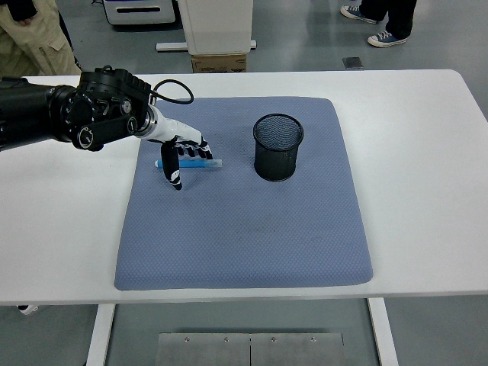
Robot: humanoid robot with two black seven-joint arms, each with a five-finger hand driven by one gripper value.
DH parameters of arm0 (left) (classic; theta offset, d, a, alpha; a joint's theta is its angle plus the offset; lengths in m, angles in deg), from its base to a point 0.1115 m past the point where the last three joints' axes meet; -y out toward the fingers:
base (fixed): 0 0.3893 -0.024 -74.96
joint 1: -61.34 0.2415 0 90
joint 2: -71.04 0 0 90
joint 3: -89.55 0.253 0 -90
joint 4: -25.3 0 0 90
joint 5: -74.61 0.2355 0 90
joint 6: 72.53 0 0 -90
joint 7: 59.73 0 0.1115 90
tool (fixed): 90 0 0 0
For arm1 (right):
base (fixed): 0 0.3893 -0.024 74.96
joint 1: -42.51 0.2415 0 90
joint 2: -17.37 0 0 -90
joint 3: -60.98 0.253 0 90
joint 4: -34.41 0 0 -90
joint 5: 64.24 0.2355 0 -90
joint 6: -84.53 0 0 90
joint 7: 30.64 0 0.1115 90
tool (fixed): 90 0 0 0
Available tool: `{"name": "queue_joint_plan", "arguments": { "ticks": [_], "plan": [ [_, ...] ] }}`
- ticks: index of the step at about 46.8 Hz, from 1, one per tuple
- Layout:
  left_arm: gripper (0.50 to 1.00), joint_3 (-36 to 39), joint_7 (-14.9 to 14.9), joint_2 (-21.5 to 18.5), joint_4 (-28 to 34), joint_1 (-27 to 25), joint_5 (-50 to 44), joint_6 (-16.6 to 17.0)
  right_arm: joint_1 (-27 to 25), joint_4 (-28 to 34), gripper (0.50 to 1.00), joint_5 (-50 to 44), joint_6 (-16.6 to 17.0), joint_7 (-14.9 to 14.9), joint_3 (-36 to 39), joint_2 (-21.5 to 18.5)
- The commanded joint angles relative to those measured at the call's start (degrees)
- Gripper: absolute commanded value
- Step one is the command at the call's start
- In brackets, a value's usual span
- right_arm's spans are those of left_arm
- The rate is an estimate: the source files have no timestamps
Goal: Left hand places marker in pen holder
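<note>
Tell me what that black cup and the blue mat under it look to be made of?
The cup looks like black metal mesh: you can see through its fine grid walls. The mat seems a soft, matte fabric or foam pad, with a dimpled weave and rounded edges.

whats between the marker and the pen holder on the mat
Nothing: in the head view only bare blue mat lies between the blue marker and the black mesh pen holder. The left hand is over the marker's other end.
</note>
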Motion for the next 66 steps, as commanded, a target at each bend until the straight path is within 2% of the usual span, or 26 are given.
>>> {"name": "queue_joint_plan", "arguments": {
  "ticks": [1,4,9,23,41,49,66],
  "plan": [
    [0.810,-0.2,-0.1,-0.1,-0.1,0.0,0.0,0.0,0.0,0.0,1.000,0.0,0.0,0.0,0.0,0.0],
    [0.810,-0.2,-0.1,0.0,-0.2,-0.1,-0.1,0.1,0.0,0.0,1.000,0.0,0.0,0.0,0.0,0.0],
    [0.780,-0.4,-0.1,0.2,-0.2,-0.1,-0.1,0.1,0.0,0.0,1.000,0.0,0.0,0.0,0.0,0.0],
    [0.768,-1.6,-0.1,1.2,-0.5,-0.1,-0.1,0.5,0.0,0.0,1.000,0.0,0.0,0.0,0.0,0.0],
    [0.716,-1.6,0.0,2.6,-0.5,-0.2,0.3,0.6,0.0,0.0,1.000,0.0,0.0,0.0,0.0,0.0],
    [0.675,-1.6,0.0,2.7,-0.4,-0.3,1.4,0.3,0.0,0.0,1.000,0.0,0.0,0.0,0.0,0.0],
    [0.666,-1.2,0.0,2.6,-0.5,-0.7,3.7,0.3,0.0,0.0,1.000,0.0,0.0,0.0,0.0,0.0]
  ]
}}
